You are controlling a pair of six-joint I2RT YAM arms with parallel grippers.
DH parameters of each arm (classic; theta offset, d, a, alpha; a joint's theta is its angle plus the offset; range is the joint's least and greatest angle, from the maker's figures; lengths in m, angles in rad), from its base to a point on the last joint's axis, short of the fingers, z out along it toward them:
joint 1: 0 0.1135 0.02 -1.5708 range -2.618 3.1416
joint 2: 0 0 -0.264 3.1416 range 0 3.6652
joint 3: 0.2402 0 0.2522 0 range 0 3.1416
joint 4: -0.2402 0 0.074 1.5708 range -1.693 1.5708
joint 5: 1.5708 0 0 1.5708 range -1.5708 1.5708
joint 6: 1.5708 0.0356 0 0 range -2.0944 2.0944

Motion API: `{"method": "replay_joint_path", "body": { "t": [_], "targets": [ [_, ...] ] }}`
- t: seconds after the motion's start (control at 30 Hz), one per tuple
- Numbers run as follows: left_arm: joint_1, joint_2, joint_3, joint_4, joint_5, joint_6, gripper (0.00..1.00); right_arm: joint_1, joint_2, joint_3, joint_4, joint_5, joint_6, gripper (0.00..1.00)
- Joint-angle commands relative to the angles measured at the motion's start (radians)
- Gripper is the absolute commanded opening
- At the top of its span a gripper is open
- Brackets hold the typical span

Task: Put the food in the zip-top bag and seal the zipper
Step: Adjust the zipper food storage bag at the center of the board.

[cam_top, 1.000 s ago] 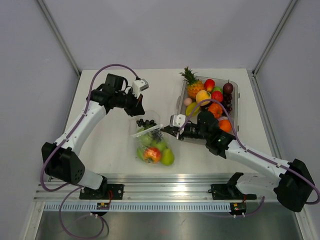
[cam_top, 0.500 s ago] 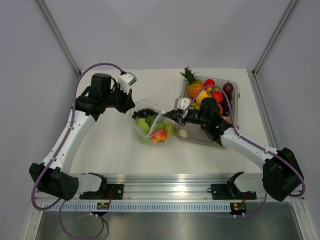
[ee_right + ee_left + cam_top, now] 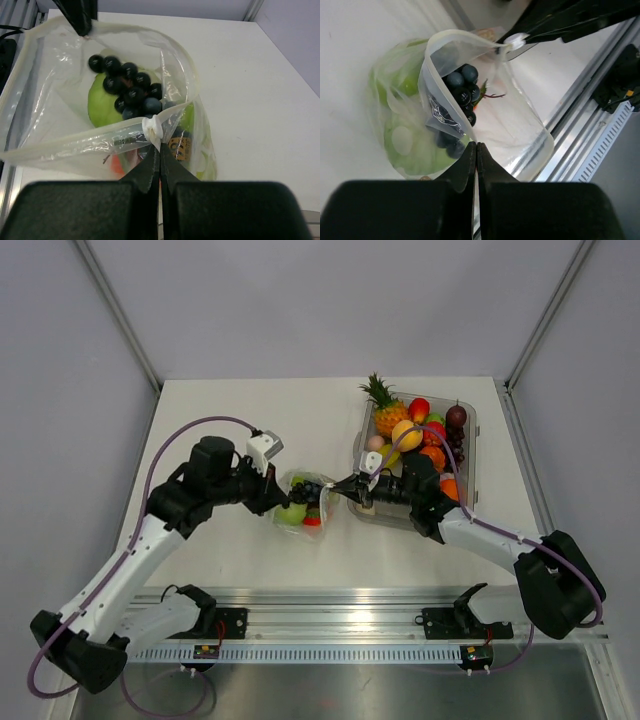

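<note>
From above, the zip-top bag lies on the bench between the two arms. The left pincer is pressed together on its left edge and the right pincer on its right edge, so the mouth's long axis runs across the line from one pincer to the other. Whether the bag rests on the bench or hangs just clear of it cannot be told here. More food, a pineapple among it, sits in the tray just behind the right arm, which is the nearer arm to it. In the left wrist view, the left pincer pinches the near rim of the bag. The mouth gapes away from it, with dark grapes and a green piece inside. The opposite rim has a white slider partway along it, where the right pincer holds on. In the right wrist view, the right pincer is clamped on the zipper directly beneath the white slider. The two rim strips bow apart into a wide loop over the grapes and a green apple, and the left pincer grips the far side of that loop. The seal probably turns on this line: the slider sits at the right pincer's end, and the unsealed run of zipper stretches away to both sides of that pincer. The rims would have to be drawn taut and flat along that axis before they can close.
</note>
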Motion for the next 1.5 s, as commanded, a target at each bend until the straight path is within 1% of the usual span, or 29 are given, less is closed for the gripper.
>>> {"method": "replay_joint_path", "body": {
  "t": [0.0, 0.03, 0.1, 0.13, 0.2, 0.27, 0.33, 0.43, 0.53, 0.57, 0.6, 0.77, 0.9, 0.97, 1.0, 1.07, 1.17, 1.27, 1.47],
  "targets": [
    [-0.041, -0.135, -0.008, 0.100, -0.013, -0.056, 0.00, -0.003, -0.043, 0.011, 0.064, -0.021, -0.003, 0.00],
    [-0.040, -0.169, -0.016, 0.114, -0.039, -0.063, 0.00, -0.003, -0.050, 0.010, 0.064, -0.022, -0.003, 0.00],
    [-0.040, -0.182, -0.025, 0.113, -0.058, -0.053, 0.00, -0.003, -0.064, 0.005, 0.064, -0.027, -0.001, 0.00],
    [-0.040, -0.171, -0.024, 0.095, -0.064, -0.043, 0.01, -0.003, -0.067, 0.004, 0.064, -0.032, -0.001, 0.00],
    [-0.041, -0.146, -0.013, 0.072, -0.056, -0.040, 0.06, -0.003, -0.070, 0.001, 0.062, -0.035, 0.000, 0.00],
    [-0.041, -0.105, -0.005, 0.047, -0.035, -0.043, 0.06, -0.003, -0.072, -0.001, 0.062, -0.045, 0.002, 0.00],
    [-0.041, -0.082, 0.008, 0.039, -0.044, -0.045, 0.05, -0.003, -0.072, -0.003, 0.062, -0.058, 0.008, 0.00],
    [-0.041, -0.048, 0.034, 0.027, -0.056, -0.031, 0.09, -0.003, -0.083, -0.007, 0.056, -0.068, 0.013, 0.00],
    [-0.041, -0.031, 0.059, 0.016, -0.076, -0.019, 0.28, -0.003, -0.102, -0.009, 0.033, -0.072, 0.013, 0.00],
    [-0.041, -0.028, 0.065, 0.018, -0.081, -0.016, 0.41, -0.003, -0.106, -0.009, 0.027, -0.073, 0.011, 0.00],
    [-0.041, -0.022, 0.073, 0.016, -0.088, -0.014, 0.44, -0.003, -0.112, -0.007, 0.021, -0.076, 0.010, 0.00],
    [-0.041, -0.013, 0.140, 0.036, -0.099, 0.027, 0.49, -0.003, -0.116, 0.005, -0.022, -0.090, 0.000, 0.00],
    [-0.041, 0.002, 0.188, 0.087, -0.104, 0.073, 0.55, -0.003, -0.113, 0.014, -0.043, -0.098, -0.013, 0.00],
    [-0.041, 0.019, 0.208, 0.105, -0.085, 0.095, 0.57, -0.003, -0.113, 0.016, -0.050, -0.098, -0.017, 0.00],
    [-0.044, 0.027, 0.220, 0.131, -0.044, 0.110, 0.59, -0.003, -0.110, 0.016, -0.050, -0.099, -0.018, 0.00],
    [-0.060, 0.048, 0.228, 0.156, -0.018, 0.125, 0.60, -0.003, -0.107, 0.022, -0.054, -0.104, -0.018, 0.00],
    [-0.134, 0.090, 0.249, 0.163, 0.011, 0.180, 0.61, -0.003, -0.099, 0.033, -0.066, -0.108, -0.020, 0.00],
    [-0.184, 0.140, 0.255, 0.157, 0.022, 0.234, 0.62, -0.003, -0.093, 0.039, -0.068, -0.108, -0.018, 0.00],
    [-0.225, 0.199, 0.232, 0.177, 0.022, 0.283, 0.62, -0.004, -0.089, 0.047, -0.073, -0.111, -0.015, 0.00]
  ]
}}
